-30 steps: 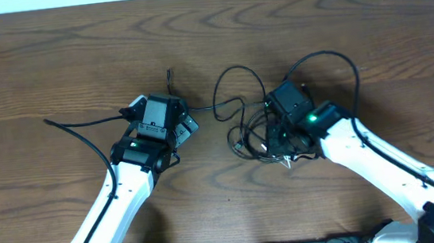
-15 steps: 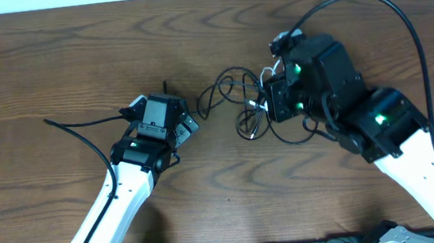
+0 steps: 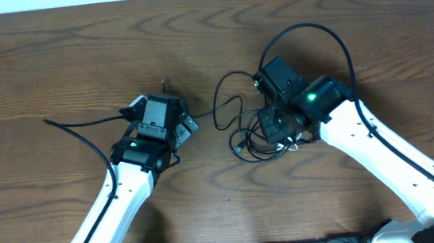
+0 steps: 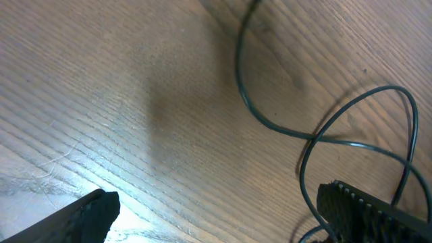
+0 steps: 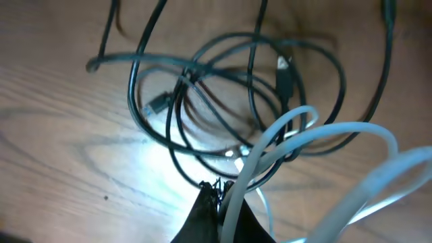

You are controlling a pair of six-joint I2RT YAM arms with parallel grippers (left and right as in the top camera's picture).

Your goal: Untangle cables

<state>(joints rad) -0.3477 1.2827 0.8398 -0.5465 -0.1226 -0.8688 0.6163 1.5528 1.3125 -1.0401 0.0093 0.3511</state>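
The right tool (image 5: 217, 202) looks pressed shut, and the white cable (image 5: 324, 135) comes out right beside its tip, so I judge it is pinching that cable. From overhead it (image 3: 276, 128) sits raised over the tangle. The left tool (image 4: 216, 212) stands wide open with nothing between its fingers. It (image 3: 186, 124) waits just left of the heap.

The cables (image 3: 247, 138) lie in a loose knot on the desk (image 3: 51, 58), near its middle and between the two arms. Most of the knot is under and just left of the right tool.

They should handle as very light, limp and a little springy. A pull on one will likely drag the whole knot rather than free it. The loops are thin and smooth, so a pinch could slip. The firmer spot is probably just behind a plug (image 5: 283, 67), or on a strand lying clear of the others.

The knot itself has no long axis, being only overlapping rings. One black strand (image 4: 270, 125) leaves it and runs roughly left to right across the desk toward the left tool. That is the obvious free length to hold.
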